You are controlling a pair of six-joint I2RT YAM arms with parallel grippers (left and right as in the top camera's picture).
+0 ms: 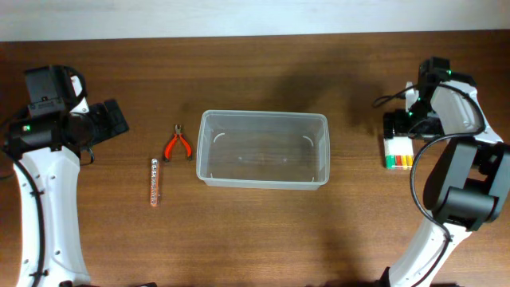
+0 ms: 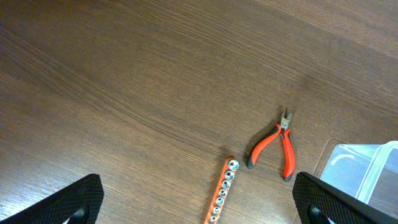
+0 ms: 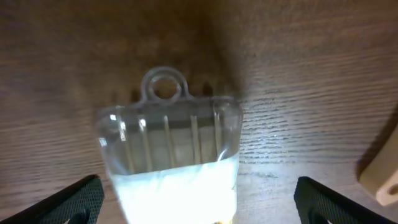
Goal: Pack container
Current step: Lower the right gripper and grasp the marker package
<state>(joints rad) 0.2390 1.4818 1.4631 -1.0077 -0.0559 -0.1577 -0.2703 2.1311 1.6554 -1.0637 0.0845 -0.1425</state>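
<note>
Clear plastic pack (image 3: 171, 146) lies directly under the right gripper (image 3: 198, 202), jaws spread wide. Lower centred across its width before pinching. Left gripper (image 2: 199, 202) spread, holding nothing; container (image 1: 263, 114) empty.

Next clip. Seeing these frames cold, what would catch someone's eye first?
The clear container, empty, dominates the middle of the table. Between it and the left gripper lie red-handled pliers and an orange socket rail, near each other but apart. On the opposite side, the right gripper hangs open above a clear hang-pack with coloured pieces inside.
</note>
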